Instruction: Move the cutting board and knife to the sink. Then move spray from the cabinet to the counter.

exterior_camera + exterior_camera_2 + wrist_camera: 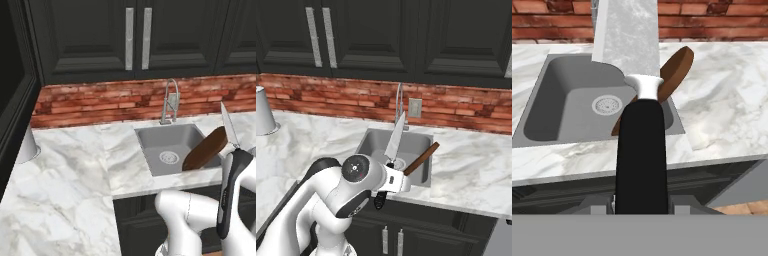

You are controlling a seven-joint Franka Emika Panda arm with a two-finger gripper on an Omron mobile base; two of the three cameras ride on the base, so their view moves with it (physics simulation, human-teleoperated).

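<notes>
My gripper [641,202] is shut on the black handle of the knife [641,150], in front of the sink [557,100]. The silver blade points up and away over the basin. In the right base view the gripper [388,184] holds the knife [396,136] above the sink's front rim. The brown cutting board [205,149] stands tilted inside the sink [150,137], leaning on its right wall with one end above the rim. The dark cabinet [135,35] doors above are shut. The spray is out of view. White marble counter [70,170] runs left of the sink.
A steel faucet [170,102] rises behind the sink against the red brick wall. A pale grey-white cylinder [262,112] stands at the far left of the counter. Dark drawers sit below the counter's edge.
</notes>
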